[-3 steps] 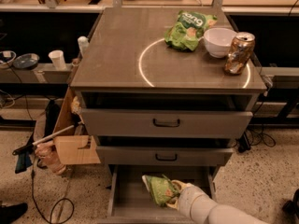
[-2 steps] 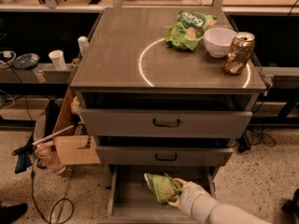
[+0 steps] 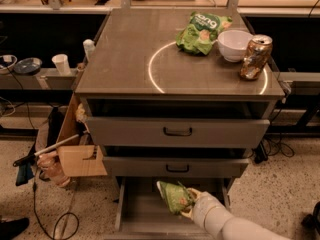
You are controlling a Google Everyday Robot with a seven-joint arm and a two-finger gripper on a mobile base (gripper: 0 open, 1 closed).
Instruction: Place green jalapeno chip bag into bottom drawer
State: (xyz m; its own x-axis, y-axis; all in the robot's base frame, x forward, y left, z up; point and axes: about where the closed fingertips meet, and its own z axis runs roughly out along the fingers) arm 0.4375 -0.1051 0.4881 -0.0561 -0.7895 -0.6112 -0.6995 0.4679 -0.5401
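- Olive-green glossy chip bag (image 3: 174,198) hangs tilted just above the open bottom drawer (image 3: 140,214), a shallow grey metal tray at the near edge.
- The pale arm's gripper (image 3: 189,205) extends in from the near right, jaws closed on the bag's right side.
- On the grey table (image 3: 125,54), far right, sit a brighter green bag (image 3: 202,31), a white bowl (image 3: 235,45) and a dented copper-coloured can (image 3: 255,57).
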